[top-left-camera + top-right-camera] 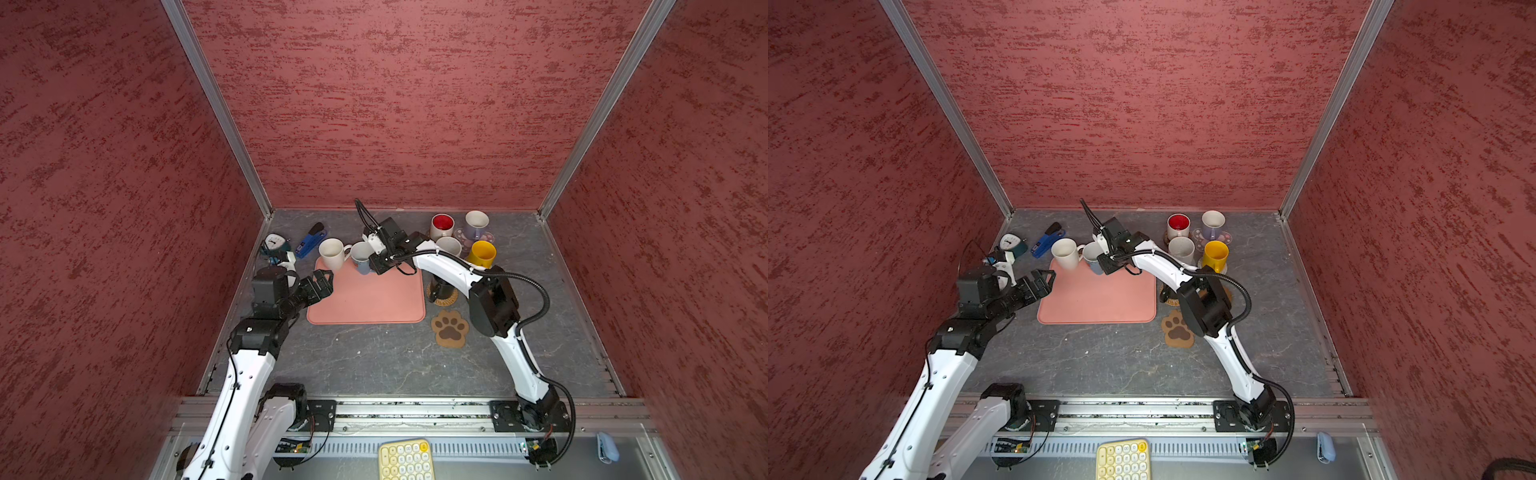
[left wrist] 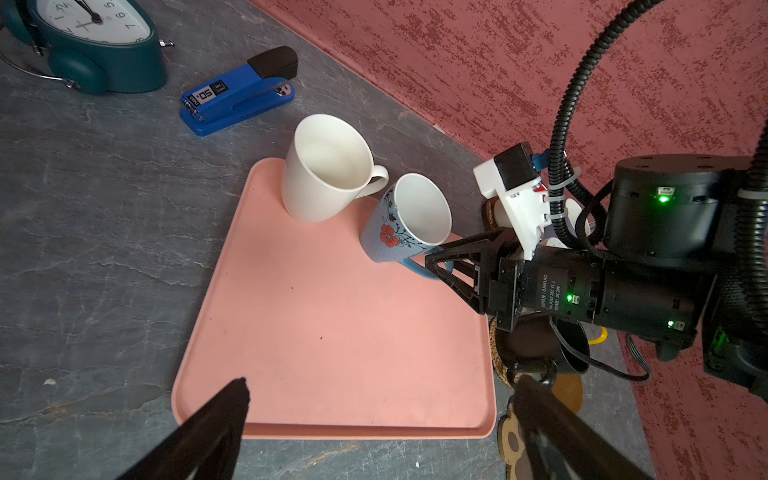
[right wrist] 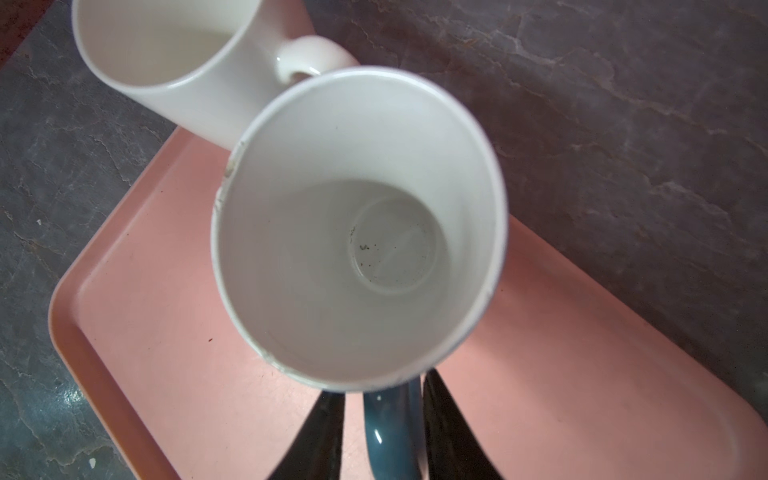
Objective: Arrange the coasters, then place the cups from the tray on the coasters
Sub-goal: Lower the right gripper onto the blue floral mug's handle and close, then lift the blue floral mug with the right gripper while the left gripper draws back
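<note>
Right gripper [image 3: 382,390] straddles the handle of the light blue mug [image 3: 357,228], jaws nearly closed, grip unconfirmed; I must clamp squarely before lifting.

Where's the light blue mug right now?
In a top view the light blue mug is at the far edge of the tray, just right of the plain white mug, its handle between the fingers of the right gripper.

Both top views overhead; wrist views close, sharing tray [image 2: 332,332]
</note>
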